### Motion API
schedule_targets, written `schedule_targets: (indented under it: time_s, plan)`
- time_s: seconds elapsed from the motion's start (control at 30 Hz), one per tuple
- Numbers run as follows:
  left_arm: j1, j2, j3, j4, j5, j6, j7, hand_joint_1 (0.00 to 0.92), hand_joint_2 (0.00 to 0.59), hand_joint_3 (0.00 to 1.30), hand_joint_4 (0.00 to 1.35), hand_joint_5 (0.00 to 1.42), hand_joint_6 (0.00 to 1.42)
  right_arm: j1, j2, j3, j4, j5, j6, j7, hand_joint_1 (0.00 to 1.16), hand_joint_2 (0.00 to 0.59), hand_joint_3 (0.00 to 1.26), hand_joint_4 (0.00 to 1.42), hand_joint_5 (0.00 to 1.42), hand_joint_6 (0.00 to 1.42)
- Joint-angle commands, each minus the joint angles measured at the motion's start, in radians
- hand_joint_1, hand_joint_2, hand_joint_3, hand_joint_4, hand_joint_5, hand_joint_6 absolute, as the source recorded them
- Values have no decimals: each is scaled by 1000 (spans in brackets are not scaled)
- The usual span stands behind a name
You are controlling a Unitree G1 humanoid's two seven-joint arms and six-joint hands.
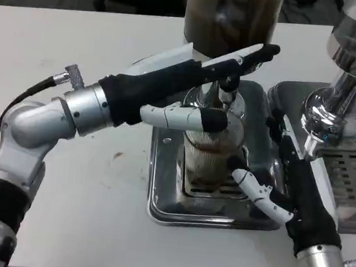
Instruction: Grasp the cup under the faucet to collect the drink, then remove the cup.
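Nearest the camera, the right hand (287, 182) comes up from the lower right corner of the white table (94, 214). Its thumb curls toward the base of the cup (210, 155) and its fingers run up the cup's right side, but it is open and not holding the cup. The ribbed clear cup stands upright on the grate of the steel drip tray (164, 208), holding brown drink. Just behind and above it, the left hand (195, 85) reaches in from the left with fingers stretched out toward the faucet (226, 88); its thumb lies across the cup's rim. Farther back stands the drink tank (230, 15), with a second dispenser (350, 81) at the right.
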State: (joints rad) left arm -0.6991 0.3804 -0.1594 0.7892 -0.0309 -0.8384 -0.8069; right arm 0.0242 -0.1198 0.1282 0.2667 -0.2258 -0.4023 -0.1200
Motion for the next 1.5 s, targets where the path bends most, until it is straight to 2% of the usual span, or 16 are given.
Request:
schedule_targets:
  time_s: [0.03, 0.6, 1.5]
  plan:
    - [22, 19, -11, -11, 17, 7, -21, 0, 21, 8, 0, 0, 0, -32, 9, -6, 34, 16, -16, 16, 547, 233, 28, 55, 39, 80]
    - [24, 24, -12, -12, 19, 7, -21, 0, 24, 18, 0, 0, 0, -98, 12, -7, 100, 29, -22, 36, 534, 238, 44, 66, 44, 80]
    - [35, 26, -12, -21, 18, 17, -20, 0, 27, 19, 0, 0, 7, -127, 24, -18, 141, 49, -39, 58, 518, 246, 75, 86, 72, 80]
